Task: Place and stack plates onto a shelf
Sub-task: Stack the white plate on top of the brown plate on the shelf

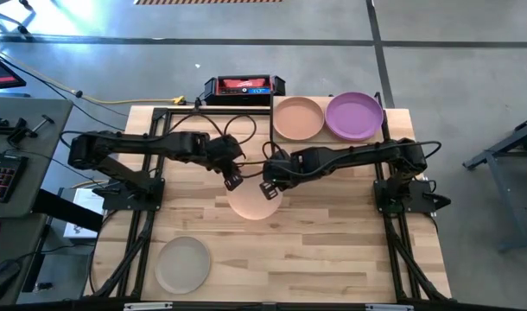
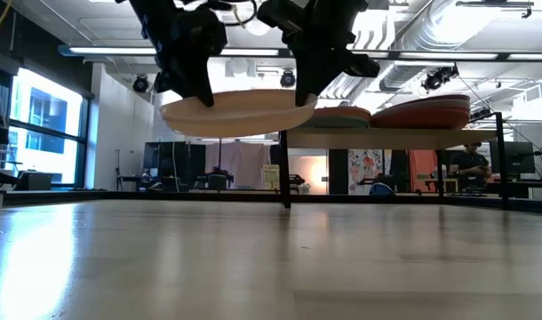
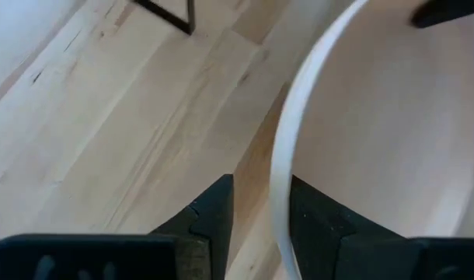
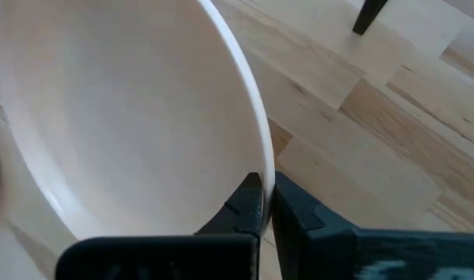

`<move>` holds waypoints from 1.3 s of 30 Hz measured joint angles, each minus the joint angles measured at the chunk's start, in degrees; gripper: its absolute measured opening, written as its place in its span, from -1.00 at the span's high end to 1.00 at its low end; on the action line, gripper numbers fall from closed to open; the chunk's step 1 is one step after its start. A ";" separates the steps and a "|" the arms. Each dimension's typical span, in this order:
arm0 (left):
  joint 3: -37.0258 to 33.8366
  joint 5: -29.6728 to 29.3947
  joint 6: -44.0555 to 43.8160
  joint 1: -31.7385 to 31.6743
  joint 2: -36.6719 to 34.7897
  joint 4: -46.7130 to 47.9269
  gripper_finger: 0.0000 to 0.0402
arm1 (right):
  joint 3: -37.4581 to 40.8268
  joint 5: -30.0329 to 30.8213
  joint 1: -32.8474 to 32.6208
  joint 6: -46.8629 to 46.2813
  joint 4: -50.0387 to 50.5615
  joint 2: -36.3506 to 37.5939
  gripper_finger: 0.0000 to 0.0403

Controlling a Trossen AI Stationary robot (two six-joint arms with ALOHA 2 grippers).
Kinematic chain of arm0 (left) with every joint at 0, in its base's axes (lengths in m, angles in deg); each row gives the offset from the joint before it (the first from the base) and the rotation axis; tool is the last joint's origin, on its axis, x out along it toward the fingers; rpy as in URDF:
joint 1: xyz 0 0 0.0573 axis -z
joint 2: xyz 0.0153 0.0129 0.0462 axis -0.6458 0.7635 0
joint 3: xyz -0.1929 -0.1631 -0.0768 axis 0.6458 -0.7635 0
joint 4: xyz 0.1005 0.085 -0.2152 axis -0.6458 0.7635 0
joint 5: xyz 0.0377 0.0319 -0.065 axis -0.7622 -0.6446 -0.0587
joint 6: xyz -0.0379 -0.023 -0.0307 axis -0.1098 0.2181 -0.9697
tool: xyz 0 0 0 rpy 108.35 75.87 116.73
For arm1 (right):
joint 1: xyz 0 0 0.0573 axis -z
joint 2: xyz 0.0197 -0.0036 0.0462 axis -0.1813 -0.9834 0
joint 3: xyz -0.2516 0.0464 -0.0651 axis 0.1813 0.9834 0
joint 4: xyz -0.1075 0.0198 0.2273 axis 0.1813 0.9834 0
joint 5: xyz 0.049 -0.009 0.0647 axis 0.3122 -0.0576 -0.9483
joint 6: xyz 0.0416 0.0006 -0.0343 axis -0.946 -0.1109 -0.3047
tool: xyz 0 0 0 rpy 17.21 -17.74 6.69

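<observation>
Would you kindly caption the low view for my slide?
Right gripper holds a cream plate aloft beside the shelf.

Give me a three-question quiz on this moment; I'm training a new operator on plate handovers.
1. True or false: the cream plate rests on the table.
2. Which claw clamps that plate's rim? A) left claw B) right claw
3. Fill in: on the shelf, the plate beside the peach plate is ____.

Key
1. False: the low view shows it held in the air.
2. B; the left claw's fingers stand apart around the rim.
3. The purple plate.
</observation>
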 joint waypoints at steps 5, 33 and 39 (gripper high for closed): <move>0.00 1.43 0.02 0.46 -3.37 -2.94 0.48 | 0.00 0.35 1.18 0.81 0.86 0.89 1.00; 0.00 -4.50 4.24 -3.04 -12.49 -7.09 0.48 | -0.02 -8.92 31.46 25.88 1.71 21.67 1.00; 0.00 -4.66 4.15 -5.37 -12.49 -9.08 0.48 | -0.02 -16.01 42.82 31.61 1.67 21.90 1.00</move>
